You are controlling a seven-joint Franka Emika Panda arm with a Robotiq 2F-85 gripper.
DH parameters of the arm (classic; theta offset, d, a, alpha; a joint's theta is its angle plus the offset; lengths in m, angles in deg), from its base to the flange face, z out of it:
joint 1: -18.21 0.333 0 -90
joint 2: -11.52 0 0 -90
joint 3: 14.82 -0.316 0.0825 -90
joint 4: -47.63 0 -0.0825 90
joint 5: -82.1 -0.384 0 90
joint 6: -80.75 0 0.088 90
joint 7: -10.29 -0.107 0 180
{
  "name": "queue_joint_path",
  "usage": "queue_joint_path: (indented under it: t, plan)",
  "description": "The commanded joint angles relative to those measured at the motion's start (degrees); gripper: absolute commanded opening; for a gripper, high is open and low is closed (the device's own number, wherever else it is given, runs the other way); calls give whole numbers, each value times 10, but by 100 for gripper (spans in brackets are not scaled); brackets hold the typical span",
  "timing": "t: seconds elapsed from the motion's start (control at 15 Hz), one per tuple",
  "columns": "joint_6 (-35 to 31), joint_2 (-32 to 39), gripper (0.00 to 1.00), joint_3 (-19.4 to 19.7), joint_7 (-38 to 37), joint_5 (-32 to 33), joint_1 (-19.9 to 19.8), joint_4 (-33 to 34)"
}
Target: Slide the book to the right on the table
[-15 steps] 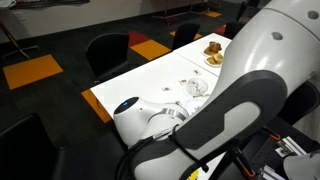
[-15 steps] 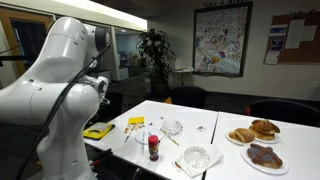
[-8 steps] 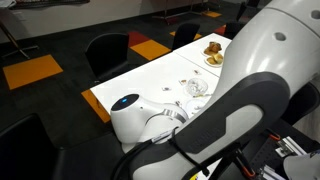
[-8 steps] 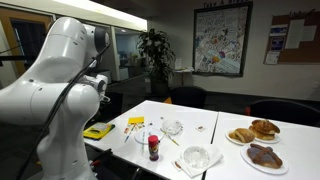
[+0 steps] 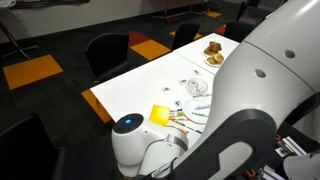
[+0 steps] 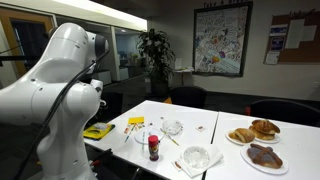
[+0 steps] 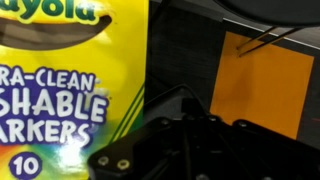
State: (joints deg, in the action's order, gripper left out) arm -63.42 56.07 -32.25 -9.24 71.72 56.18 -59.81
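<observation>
Gripper (image 7: 190, 148) housing fills the bottom of the wrist view: matte black, blocky, w/ screw heads and thin cables running over it. Fingertips are out of frame, but the jaws are together; can't tell whether it touches anything. Just beyond it, upper left, is the Crayola markers box (image 7: 70, 80): glossy yellow-green cardboard, flat and rectangular, w/ purple and white print and a "10" at the lower corner. Right of the box is dark carpet (image 7: 180, 50) w/ a fine grid texture, and a square-edged orange carpet tile (image 7: 262, 85).

In an exterior view the Crayola markers box (image 5: 162, 115) lies flat on the white desk (image 5: 130, 85), toward its near end, w/ loose markers (image 5: 182, 120) just beside it. The robot arm (image 5: 265, 80), smooth white rounded shells w/ black joints, blocks the foreground. Further along the desk: a clear glass bowl (image 6: 196, 158), a small red bottle (image 6: 153, 147) standing upright, then white plates of brown pastries (image 6: 255, 130). Beyond the desk are black chairs (image 5: 108, 52), a potted plant (image 6: 155, 50) and a framed poster (image 6: 222, 40) on the wall.
</observation>
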Motion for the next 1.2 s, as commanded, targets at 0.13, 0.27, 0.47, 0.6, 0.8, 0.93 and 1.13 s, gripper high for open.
queue_joint_path:
  t: [0.13,0.27,0.47,0.6,0.8,0.93,1.13]
  plan:
    - [60,-7,0,66,-29,89,53,2]
    - [98,-22,0,97,-55,132,76,-4]
    - [138,-47,0,126,-90,177,98,-18]
    - [133,-58,0,132,-108,187,109,-29]
    - [107,-67,0,135,-116,187,111,-37]
    - [96,-86,0,138,-114,187,104,-50]
    - [96,-121,0,152,-123,194,102,-68]
